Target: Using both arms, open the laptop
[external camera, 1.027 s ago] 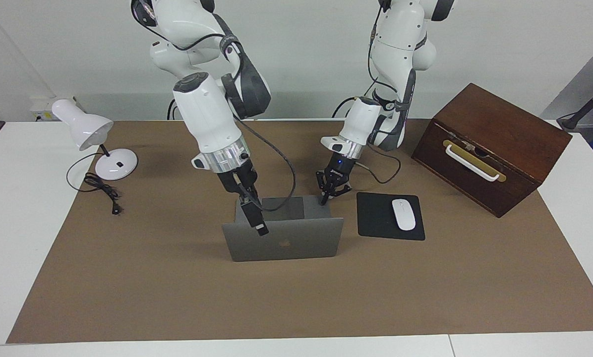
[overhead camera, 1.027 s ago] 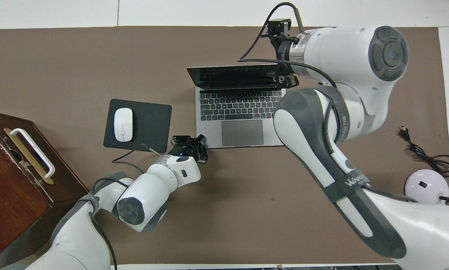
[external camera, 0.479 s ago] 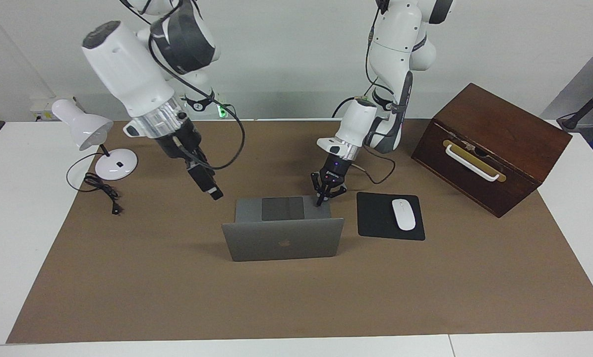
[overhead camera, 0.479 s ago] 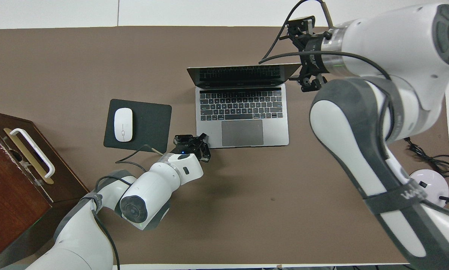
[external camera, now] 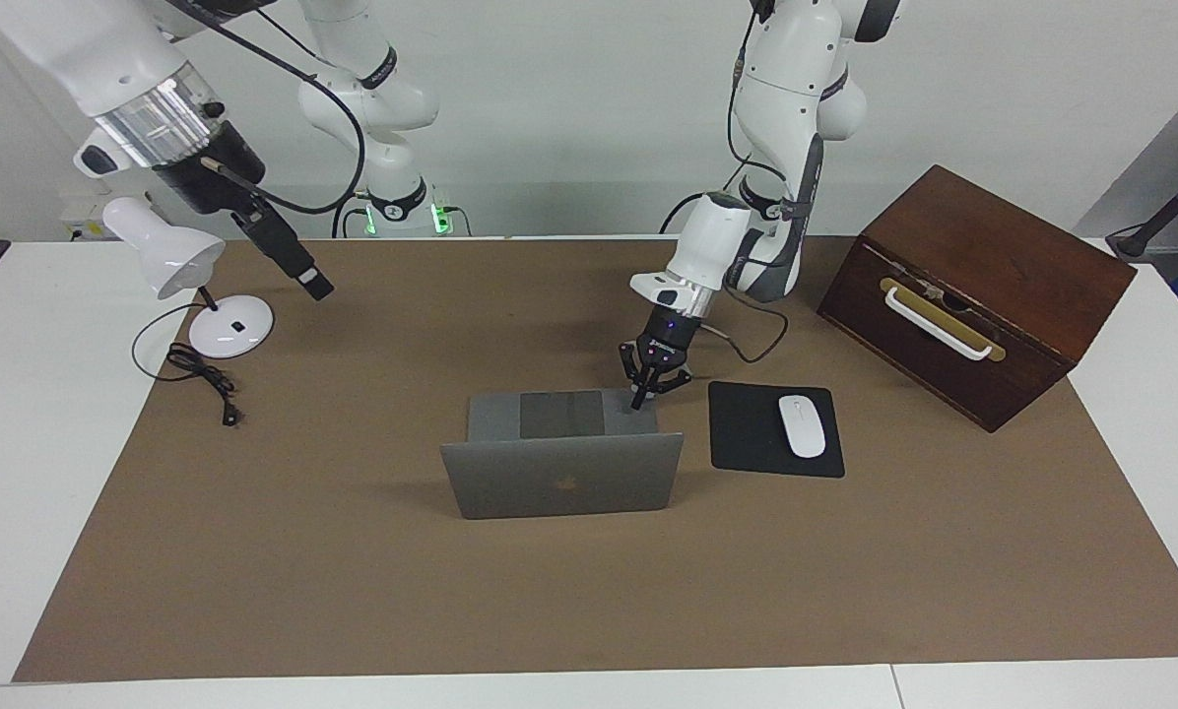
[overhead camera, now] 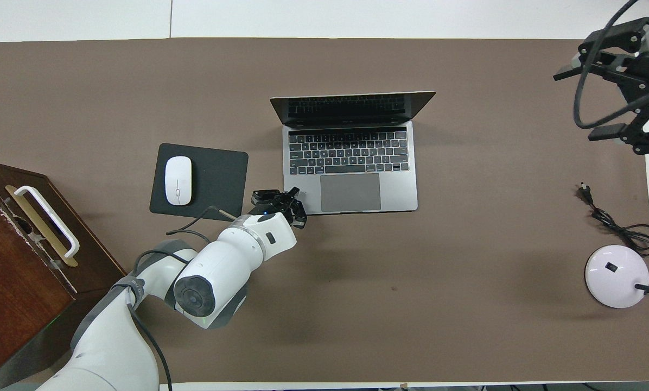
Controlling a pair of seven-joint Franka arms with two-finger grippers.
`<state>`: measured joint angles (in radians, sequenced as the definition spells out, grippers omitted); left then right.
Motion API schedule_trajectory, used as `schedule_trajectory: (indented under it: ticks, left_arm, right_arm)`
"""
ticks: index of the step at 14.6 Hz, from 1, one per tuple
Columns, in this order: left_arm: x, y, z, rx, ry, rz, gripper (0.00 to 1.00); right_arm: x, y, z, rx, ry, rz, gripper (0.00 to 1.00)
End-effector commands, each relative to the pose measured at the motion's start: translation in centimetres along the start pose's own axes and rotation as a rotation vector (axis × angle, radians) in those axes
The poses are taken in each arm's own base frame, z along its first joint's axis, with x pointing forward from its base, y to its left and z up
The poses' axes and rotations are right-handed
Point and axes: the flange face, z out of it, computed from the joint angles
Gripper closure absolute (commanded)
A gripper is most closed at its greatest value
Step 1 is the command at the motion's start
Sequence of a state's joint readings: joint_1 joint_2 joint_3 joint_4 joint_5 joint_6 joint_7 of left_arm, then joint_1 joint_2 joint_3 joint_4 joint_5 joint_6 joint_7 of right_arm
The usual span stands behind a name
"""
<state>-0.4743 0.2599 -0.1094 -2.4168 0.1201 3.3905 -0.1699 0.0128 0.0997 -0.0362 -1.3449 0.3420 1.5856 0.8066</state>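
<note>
Clenched tight on nothing, the left gripper point(external camera: 638, 402) presses its tip on the corner of the laptop point(external camera: 561, 455) deck nearest the mouse pad point(external camera: 772, 429). The right gripper point(overhead camera: 601, 98) has its jaws spread wide and empty, raised high above the right side of the mat. The laptop stands open mid-mat, just beside the mouse pad, well apart from the lamp and the wooden box point(external camera: 978, 290).

The one sign that can be made out is the dark apple logo on the lid of the laptop point(external camera: 561, 473), seen in the facing view. The key legends on its keyboard are too small to read. No other text, number or label is legible.
</note>
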Motion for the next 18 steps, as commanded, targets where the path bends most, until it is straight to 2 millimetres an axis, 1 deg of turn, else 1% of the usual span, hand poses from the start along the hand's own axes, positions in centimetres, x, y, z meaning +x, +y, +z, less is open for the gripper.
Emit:
schedule_trajectory:
  ticks: [1,2,3,5,6,7,9,11,12,14,15,16,17,18]
  left_arm:
    - [1.3,-0.6,-1.8,0.028,-0.041,-0.014,1.0]
    - [1.5,-0.9,-2.1,0.035,-0.048,-0.016,1.0]
    - [1.6,-1.3,-2.3,0.046,-0.07,-0.021,1.0]
    - [3.1,-1.6,-3.3,0.07,-0.122,-0.02,1.0]
    - [3.9,-2.3,-3.7,0.088,-0.152,-0.029,1.0]
    - [4.5,-2.4,-3.7,0.097,-0.185,-0.032,1.0]
    - [6.6,-2.7,-4.1,0.11,-0.222,-0.053,1.0]
    - [8.5,-3.1,-4.6,0.111,-0.238,-0.096,1.0]
    - [9.3,-3.5,-4.9,0.117,-0.252,-0.107,1.0]
    - [10.8,-4.7,-5.5,0.125,-0.264,-0.147,1.0]
    - [11.5,-5.1,-5.8,0.124,-0.265,-0.164,1.0]
    - [12.2,-6.0,-6.2,0.129,-0.268,-0.19,1.0]
    - [13.2,-6.4,-6.6,0.127,-0.272,-0.21,1.0]
    - [14.2,-6.8,-7.0,0.125,-0.274,-0.23,1.0]
  right_arm:
    - [0.3,1.7,-2.1,-0.069,0.066,-0.225,0.01]
    - [0.7,2.2,-2.2,-0.13,0.101,-0.369,0.01]
    - [1.0,2.7,-2.8,-0.183,0.133,-0.476,0.0]
    - [2.1,3.4,-2.9,-0.269,0.164,-0.644,0.0]
    - [2.2,3.3,-2.9,-0.321,0.18,-0.734,0.0]
    - [2.4,3.0,-3.0,-0.336,0.215,-0.777,0.0]
    - [3.3,3.1,-2.6,-0.334,0.237,-0.793,0.0]
    - [4.3,3.6,-1.2,-0.345,0.239,-0.84,0.0]
    - [5.2,4.2,-1.2,-0.342,0.248,-0.83,0.0]
    - [6.0,4.8,-0.1,-0.331,0.24,-0.796,0.0]
    - [6.8,5.5,-0.3,-0.32,0.243,-0.773,0.0]
    - [7.3,6.2,0.5,-0.306,0.225,-0.754,0.0]
    - [8.1,6.9,1.2,-0.278,0.216,-0.745,0.0]
    - [8.6,7.3,2.3,-0.267,0.219,-0.737,0.0]
